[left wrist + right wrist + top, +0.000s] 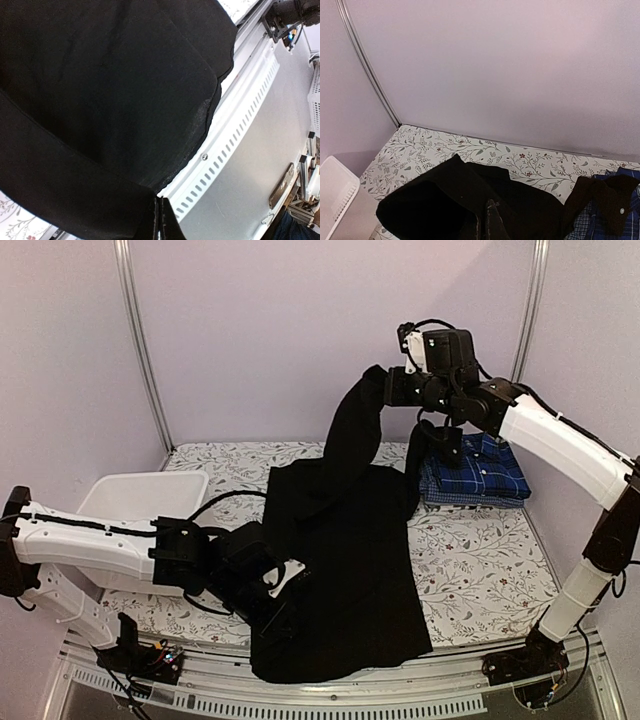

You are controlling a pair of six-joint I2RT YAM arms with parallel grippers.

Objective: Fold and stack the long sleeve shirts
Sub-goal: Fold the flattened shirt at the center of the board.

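The black shirt point(345, 570) lies spread over the table's middle and hangs over the front edge. My right gripper point(378, 385) is shut on one part of it and holds it high above the table, so the cloth hangs in a long strip. My left gripper point(282, 590) is shut on the shirt's left edge near the front. The left wrist view shows black cloth point(100, 100) pinched at closed fingertips point(161, 227). The right wrist view shows black cloth point(470, 200) bunched round closed fingers point(492, 220). The plaid shirt point(478, 472) lies folded at the back right, with a black corner draped over it.
A white plastic basket point(140, 498) stands at the left of the table beside my left arm. The flowered tablecloth point(480, 560) shows at the right. A slotted metal rail point(240, 150) runs along the front edge. Purple walls enclose the back and sides.
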